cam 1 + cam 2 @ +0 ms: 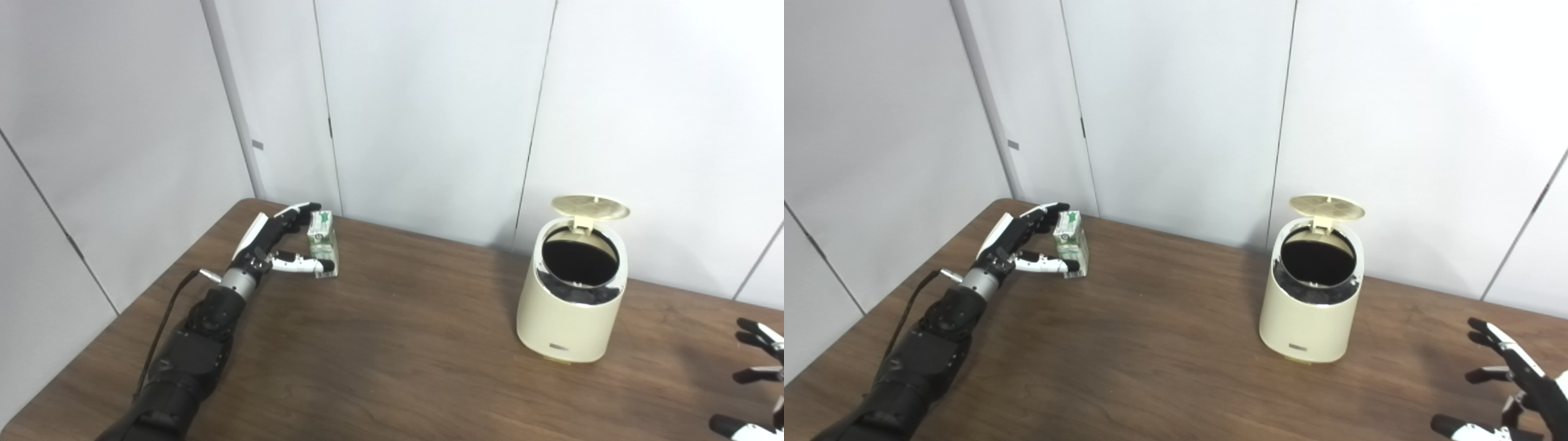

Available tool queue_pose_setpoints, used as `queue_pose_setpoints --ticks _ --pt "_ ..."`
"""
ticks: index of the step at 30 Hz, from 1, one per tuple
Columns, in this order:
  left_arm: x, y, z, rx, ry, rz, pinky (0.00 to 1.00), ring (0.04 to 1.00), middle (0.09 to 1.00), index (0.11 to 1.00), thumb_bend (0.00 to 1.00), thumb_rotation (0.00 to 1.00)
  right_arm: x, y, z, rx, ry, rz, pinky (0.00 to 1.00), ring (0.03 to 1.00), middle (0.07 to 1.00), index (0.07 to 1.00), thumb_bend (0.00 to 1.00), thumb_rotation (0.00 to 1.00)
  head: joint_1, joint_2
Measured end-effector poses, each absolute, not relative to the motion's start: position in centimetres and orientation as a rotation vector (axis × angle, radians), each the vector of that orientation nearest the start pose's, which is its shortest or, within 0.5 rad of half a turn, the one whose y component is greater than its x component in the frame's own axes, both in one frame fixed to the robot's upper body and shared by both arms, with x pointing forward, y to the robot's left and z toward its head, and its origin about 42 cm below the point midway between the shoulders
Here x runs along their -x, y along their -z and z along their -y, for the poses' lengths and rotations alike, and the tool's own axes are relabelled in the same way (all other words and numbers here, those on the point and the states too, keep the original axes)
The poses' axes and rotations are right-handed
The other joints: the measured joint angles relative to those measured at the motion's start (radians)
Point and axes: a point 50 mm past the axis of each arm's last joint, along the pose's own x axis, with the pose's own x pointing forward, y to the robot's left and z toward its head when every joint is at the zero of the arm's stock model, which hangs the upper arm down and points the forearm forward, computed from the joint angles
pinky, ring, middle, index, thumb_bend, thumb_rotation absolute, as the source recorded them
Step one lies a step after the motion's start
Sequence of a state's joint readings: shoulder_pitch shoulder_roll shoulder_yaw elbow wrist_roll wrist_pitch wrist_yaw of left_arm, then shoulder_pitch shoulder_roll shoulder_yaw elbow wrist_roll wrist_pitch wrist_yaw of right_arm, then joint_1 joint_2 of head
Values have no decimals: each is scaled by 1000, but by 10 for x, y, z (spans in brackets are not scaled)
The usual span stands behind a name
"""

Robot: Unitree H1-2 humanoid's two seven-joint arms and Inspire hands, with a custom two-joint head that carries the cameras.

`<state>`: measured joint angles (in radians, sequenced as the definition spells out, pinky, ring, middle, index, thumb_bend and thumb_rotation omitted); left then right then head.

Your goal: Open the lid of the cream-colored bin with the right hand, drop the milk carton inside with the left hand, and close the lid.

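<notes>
While lid point(590, 207) of bin point(569, 318) stands up, milk carton point(323, 244) sits upright at table's point(392, 343) 10 o'clock, left hand point(278, 245) fingers cupping it w/o clear squeeze. Prob light, thin-walled, crushable: pinch mid-body flats gently; right hand point(1507, 392) partly open, empty, ~4 o'clock

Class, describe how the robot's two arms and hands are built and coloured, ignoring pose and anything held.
The left hand has black fingers with white shells, a silver metal wrist cuff, and a bulky black forearm with a thin dark cable looping alongside. The right hand shows the same black-and-white fingers; its arm is out of view.
</notes>
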<state>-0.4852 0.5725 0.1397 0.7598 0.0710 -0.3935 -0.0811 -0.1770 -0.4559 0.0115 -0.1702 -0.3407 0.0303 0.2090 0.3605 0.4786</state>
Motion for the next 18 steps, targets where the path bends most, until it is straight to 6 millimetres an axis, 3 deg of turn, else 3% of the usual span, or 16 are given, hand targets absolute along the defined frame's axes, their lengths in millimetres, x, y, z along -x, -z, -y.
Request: queue_pose_setpoints --ticks 14,18 --pt "-420 -168 -456 -522 -143 124 869 863 847 859 979 91 -324 -210 318 824 -176 200 225 706 897 934 938 610 -14 11" --pt "-422 -164 -458 -516 -146 108 829 845 835 848 989 97 -322 -213 317 830 -182 210 230 704 899 935 931 598 -14 14"
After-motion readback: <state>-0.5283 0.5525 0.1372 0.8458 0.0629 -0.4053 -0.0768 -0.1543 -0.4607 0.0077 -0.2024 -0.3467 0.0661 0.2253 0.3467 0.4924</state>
